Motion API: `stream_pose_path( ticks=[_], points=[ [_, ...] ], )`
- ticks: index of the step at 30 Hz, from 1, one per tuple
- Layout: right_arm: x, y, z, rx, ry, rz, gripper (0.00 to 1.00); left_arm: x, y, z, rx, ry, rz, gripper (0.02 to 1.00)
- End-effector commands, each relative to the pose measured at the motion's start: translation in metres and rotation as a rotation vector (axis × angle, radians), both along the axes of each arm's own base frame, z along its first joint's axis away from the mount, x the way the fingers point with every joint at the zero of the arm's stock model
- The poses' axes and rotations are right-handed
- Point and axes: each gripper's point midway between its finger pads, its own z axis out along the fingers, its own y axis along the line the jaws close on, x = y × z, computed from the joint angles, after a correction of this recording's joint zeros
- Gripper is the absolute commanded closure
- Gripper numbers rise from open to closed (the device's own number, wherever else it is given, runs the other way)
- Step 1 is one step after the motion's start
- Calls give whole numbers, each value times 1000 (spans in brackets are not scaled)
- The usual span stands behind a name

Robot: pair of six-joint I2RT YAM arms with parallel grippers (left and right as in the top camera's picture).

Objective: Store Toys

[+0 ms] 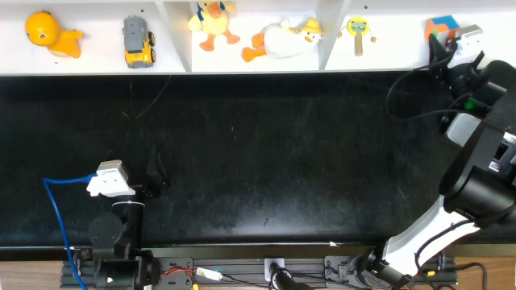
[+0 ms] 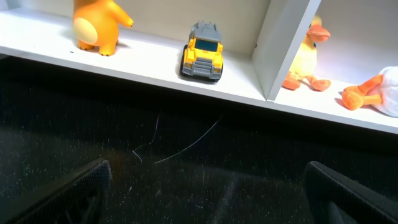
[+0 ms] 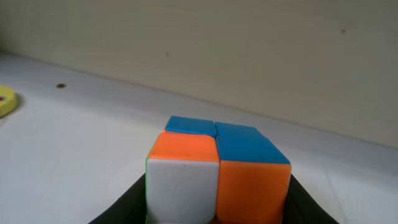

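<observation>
nearest the bases, the left arm (image 1: 121, 229) stands folded at the lower left of the black table (image 1: 282, 161), with a blue cable (image 1: 56, 201) looping beside it; the left gripper (image 2: 208, 186) is over bare table surface, its two fingers spread wide with nothing between them, facing the shelf; the right arm (image 1: 476, 185) rises from the lower right and reaches up the table's right side to the far edge; along that far edge runs the white shelf (image 1: 258, 66), split by upright dividers into compartments; in the right compartment the right gripper (image 3: 217, 219) is clenched on the cube (image 3: 217, 168), one dark finger against each side, blue faces on top and white and orange faces toward the wrist camera; whether the cube touches the shelf floor cannot be told; a yellow handled toy (image 1: 358, 32) lies in the same compartment, well apart from the cube; the middle compartment holds an upright yellow plush duck (image 1: 214, 22) and a white plush duck (image 1: 282, 39) lying on its side; the left compartment holds a toy truck (image 2: 202, 51) and an orange dinosaur-like figure (image 2: 98, 25)
</observation>
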Motion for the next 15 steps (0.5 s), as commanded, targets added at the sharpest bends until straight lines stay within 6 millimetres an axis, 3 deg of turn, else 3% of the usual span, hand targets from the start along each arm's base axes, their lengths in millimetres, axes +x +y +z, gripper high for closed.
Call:
stream_pose_path(
  ticks=[1, 8, 10, 13, 15],
  points=[
    [7, -17, 4, 15, -7, -81, 956, 0, -4, 1, -25, -9, -16, 20],
    [5, -22, 0, 43, 14, -95, 941, 0, -4, 1, -25, -9, -16, 20],
    [5, -22, -1, 76, 20, -98, 763, 0, -4, 1, -25, -9, -16, 20],
    [4, -22, -1, 113, 23, -105, 599, 0, -4, 1, -25, -9, -16, 20],
    [4, -24, 0, 121, 24, -108, 419, 0, -4, 1, -25, -9, -16, 20]
  ],
)
